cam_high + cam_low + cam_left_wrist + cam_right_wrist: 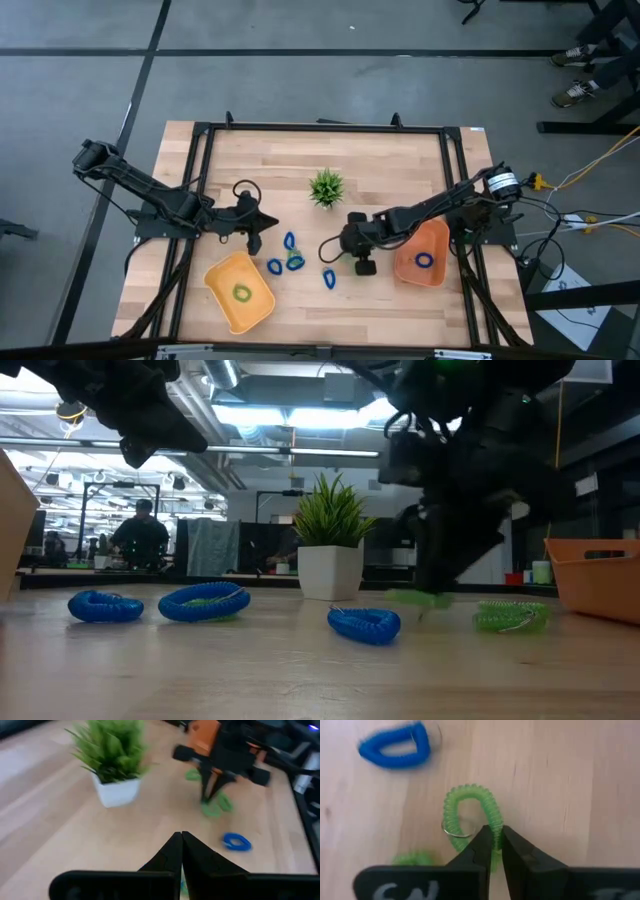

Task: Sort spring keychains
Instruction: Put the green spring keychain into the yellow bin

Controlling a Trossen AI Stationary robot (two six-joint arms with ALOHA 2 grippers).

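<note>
Several spring keychains lie on the wooden table: blue ones and a green one beside them. A green keychain sits in the yellow tray, and a blue one in the orange tray. My right gripper is at mid-table, pointing down, shut on a green keychain. A second green one and a blue one lie close by. My left gripper hovers shut near the yellow tray's far side, touching nothing. My right gripper pinches the green keychain's coil on one side of the loop, between its two fingertips, coming from above. The loop reaches out ahead of the fingers over the table, its metal ring beside them. Whether it is lifted clear I cannot tell.
A small potted plant stands toward the table's far side, between the arms. A black frame runs around the table top. Bare wood lies along the near edge between the two trays. People sit in the room beyond.
</note>
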